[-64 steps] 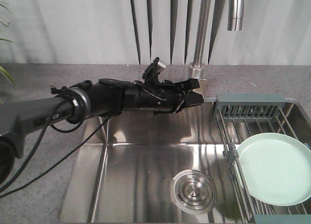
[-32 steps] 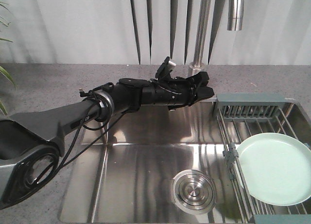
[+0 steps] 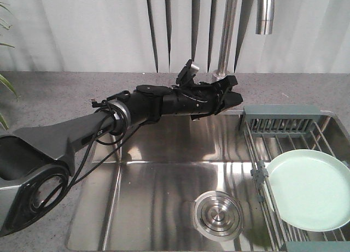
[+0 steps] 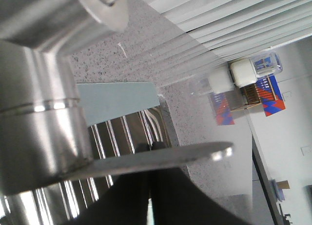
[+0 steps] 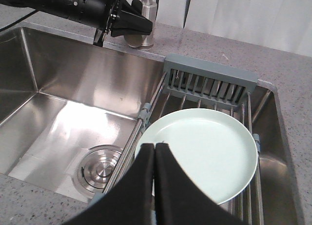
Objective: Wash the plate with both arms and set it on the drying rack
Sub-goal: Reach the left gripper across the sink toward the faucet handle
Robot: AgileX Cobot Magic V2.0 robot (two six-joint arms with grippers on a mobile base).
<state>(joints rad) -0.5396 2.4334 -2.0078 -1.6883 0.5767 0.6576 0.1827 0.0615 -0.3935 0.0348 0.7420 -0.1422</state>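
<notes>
The pale mint-green plate (image 3: 309,189) lies flat on the wire bars of the drying rack (image 3: 281,118) over the right side of the sink. My left gripper (image 3: 229,96) is shut and reaches across the back of the sink to the base of the faucet (image 3: 221,74). In the left wrist view its black fingertips (image 4: 152,147) sit together just behind the flat steel faucet lever (image 4: 195,154). My right gripper (image 5: 155,146) is shut with nothing in it and hovers in front of the sink, short of the plate (image 5: 209,152). It does not show in the front view.
A steel sink basin (image 3: 158,175) with a round drain (image 3: 217,214) lies left of the rack. The tall faucet pipe (image 3: 228,28) rises at the back. Grey speckled counter (image 3: 49,93) surrounds the sink. The left arm (image 5: 73,5) spans the sink's back edge.
The left arm has stretched to the right, bringing its shut gripper against the faucet base. The plate has stayed put on the rack.
</notes>
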